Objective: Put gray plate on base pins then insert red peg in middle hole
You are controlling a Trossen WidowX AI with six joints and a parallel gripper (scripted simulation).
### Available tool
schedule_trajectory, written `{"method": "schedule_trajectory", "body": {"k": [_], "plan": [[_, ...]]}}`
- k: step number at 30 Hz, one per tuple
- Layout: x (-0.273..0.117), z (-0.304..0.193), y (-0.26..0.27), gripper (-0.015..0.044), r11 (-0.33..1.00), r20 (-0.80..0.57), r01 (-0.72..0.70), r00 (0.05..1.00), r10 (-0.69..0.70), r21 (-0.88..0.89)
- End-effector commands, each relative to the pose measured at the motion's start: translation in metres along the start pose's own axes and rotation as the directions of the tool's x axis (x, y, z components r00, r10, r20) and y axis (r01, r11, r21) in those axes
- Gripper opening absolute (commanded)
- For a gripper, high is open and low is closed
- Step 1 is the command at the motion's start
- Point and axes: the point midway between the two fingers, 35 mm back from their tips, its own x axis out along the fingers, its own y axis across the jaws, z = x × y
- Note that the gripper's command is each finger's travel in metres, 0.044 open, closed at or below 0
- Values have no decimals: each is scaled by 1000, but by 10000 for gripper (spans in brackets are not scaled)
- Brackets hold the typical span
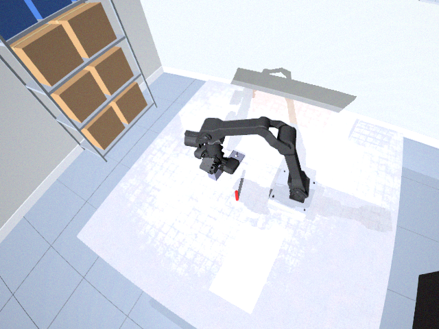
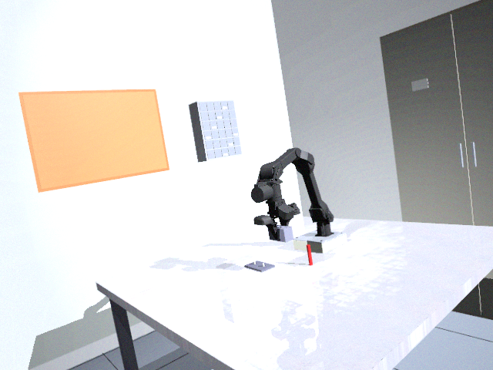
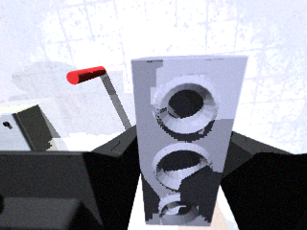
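Note:
My gripper (image 1: 215,170) (image 2: 279,233) (image 3: 173,126) is shut on the gray plate (image 1: 214,175) (image 2: 286,233) (image 3: 225,77), one finger on each long side. The plate is held up above the table, and its three holes face the wrist camera. The dark base (image 1: 241,157) (image 2: 259,268) lies on the table with its two pins pointing up, off to the side of the plate and not under it. The base does not show in the wrist view. The red peg (image 1: 236,195) (image 2: 310,255) (image 3: 91,75) stands upright on the table, apart from the plate and base.
The white mounting block (image 2: 300,244) (image 3: 11,131) of the arm stands on the table behind the red peg. The top view shows a shelf with brown boxes (image 1: 102,127) beyond the table. The table's edge (image 2: 159,321) shows in the exterior view.

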Motion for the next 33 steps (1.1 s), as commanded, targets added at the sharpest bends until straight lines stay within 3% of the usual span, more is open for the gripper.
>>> {"method": "schedule_trajectory", "body": {"k": [1, 33], "plan": [[-8, -1, -1, 0, 1000, -2, 11, 1000, -11, -8], [40, -86, -23, 0, 1000, -10, 12, 1000, -12, -5]]}}
